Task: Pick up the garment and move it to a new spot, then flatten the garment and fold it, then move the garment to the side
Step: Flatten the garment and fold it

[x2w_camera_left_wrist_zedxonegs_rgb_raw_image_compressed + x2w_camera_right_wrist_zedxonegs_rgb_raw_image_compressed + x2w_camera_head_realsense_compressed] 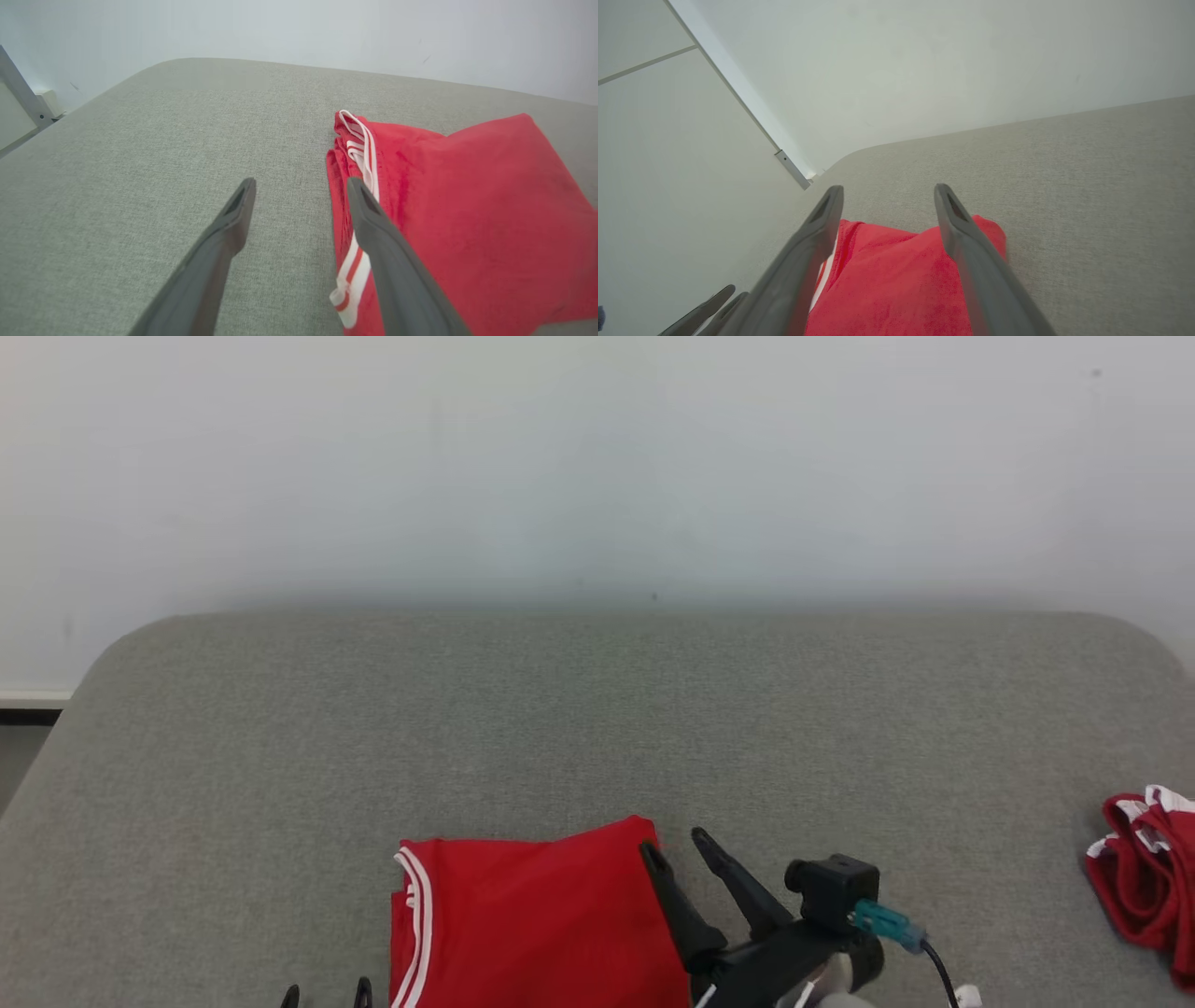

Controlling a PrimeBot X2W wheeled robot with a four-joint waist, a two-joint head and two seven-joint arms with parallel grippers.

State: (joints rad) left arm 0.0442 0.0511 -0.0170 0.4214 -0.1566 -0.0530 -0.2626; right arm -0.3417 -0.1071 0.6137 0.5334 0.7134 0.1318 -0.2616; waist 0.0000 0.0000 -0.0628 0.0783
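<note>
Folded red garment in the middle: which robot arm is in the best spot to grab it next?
Probably left. The left gripper is open and straddles the folded red garment at its striped edge, ready to pinch. The right gripper, also open, sits at the opposite corner.

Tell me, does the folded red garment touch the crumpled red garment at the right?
Apart. The head view shows a broad stretch of bare grey surface between the folded red garment and the crumpled red garment.

Grey fabric surface vs plain white wall.
</note>
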